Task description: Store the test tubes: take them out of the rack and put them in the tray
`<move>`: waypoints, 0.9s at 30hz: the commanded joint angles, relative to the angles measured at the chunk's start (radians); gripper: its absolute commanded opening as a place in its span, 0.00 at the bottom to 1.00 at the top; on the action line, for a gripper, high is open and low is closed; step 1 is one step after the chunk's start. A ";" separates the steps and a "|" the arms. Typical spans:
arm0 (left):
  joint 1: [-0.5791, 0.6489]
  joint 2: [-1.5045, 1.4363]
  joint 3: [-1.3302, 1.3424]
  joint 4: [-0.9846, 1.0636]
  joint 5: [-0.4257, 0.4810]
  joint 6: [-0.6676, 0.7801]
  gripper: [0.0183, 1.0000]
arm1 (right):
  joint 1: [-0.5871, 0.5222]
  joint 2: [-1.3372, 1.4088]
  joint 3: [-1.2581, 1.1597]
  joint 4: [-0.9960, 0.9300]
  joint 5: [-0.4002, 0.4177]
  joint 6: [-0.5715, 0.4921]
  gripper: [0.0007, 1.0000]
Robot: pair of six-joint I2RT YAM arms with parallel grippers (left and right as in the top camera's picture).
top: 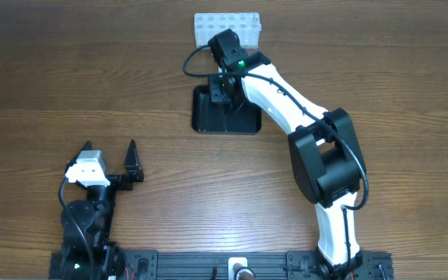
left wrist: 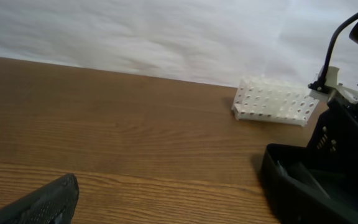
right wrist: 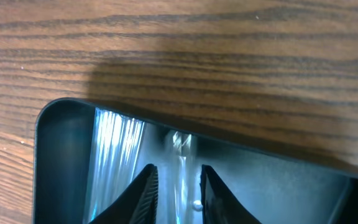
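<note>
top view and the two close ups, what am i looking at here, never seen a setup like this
This is a robot with two arms standing along the near edge of a wooden table. The top view looks straight down from a camera overhead. The other two pictures come from small cameras on each arm's wrist, looking past that arm's own hand. On the table are a white test tube rack and a black tray. The left hand is open and empty, close to its base. The right hand is down in the tray, where clear test tubes lie. One more tube sits right at that hand; I cannot tell whether it is gripped.
</note>
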 commanded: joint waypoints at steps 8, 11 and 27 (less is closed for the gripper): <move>0.006 -0.005 -0.004 0.000 0.007 0.018 1.00 | -0.015 -0.024 0.004 0.010 -0.005 -0.043 0.38; 0.006 -0.005 -0.004 -0.001 0.007 0.018 1.00 | -0.021 -0.114 0.007 0.020 0.000 -0.111 0.43; 0.006 -0.005 -0.004 0.000 0.007 0.018 1.00 | -0.111 -0.169 0.007 0.455 0.258 -0.246 0.99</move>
